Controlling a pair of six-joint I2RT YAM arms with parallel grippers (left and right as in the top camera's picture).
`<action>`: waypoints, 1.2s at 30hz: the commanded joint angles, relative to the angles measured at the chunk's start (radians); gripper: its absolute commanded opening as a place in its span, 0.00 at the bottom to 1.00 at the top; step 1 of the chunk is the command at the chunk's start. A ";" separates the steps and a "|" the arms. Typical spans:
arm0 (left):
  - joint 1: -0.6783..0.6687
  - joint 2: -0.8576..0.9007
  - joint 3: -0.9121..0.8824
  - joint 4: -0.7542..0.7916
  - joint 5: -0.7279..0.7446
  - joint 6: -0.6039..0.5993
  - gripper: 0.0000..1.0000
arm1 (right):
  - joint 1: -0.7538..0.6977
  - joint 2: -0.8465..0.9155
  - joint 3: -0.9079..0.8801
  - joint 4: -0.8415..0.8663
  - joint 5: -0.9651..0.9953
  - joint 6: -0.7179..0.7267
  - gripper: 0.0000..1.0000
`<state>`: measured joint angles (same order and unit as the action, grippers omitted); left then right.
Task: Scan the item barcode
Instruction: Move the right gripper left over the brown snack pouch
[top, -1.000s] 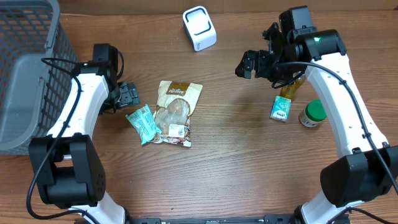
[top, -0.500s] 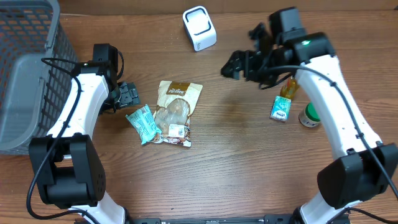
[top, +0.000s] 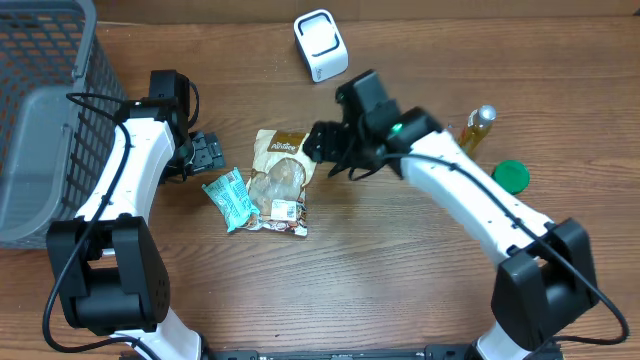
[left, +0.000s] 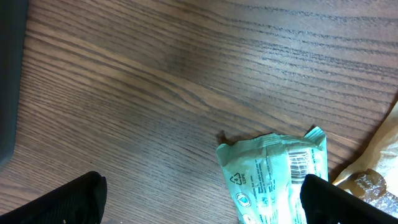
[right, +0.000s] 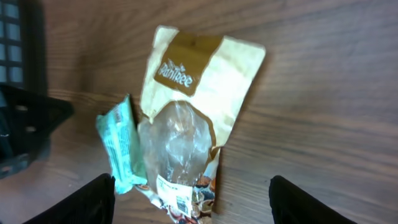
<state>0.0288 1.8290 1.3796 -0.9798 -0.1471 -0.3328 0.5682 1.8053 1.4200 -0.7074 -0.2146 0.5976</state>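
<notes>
Both grippers gape empty, right gripper (top: 322, 150) hovering over the top edge of the pouch (top: 283, 180), left gripper (top: 208, 153) just beside the packet (top: 230, 198), which lies touching the pouch on the table (top: 400, 280)

Wrapper (top: 228, 198) apparently touches pouch's (top: 282, 180) left.

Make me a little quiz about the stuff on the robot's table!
1. True or false: the teal wrapper lies right beside the snack bag.
2. What colour is the scanner? A) red B) white C) green
3. Fill in the blank: the left pincer is wide ____.
Key: 1 true; 2 B; 3 open.
</notes>
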 joint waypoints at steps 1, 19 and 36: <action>0.002 -0.028 -0.003 -0.002 -0.006 0.015 1.00 | 0.043 -0.008 -0.082 0.077 0.057 0.099 0.76; 0.000 -0.028 -0.003 -0.002 -0.006 0.015 0.99 | 0.117 0.122 -0.282 0.595 0.148 0.067 0.95; 0.001 -0.028 -0.003 -0.002 -0.006 0.015 1.00 | 0.117 0.204 -0.282 0.636 0.056 0.056 0.61</action>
<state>0.0288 1.8290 1.3796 -0.9794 -0.1471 -0.3328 0.6876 1.9968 1.1473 -0.0753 -0.1287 0.6563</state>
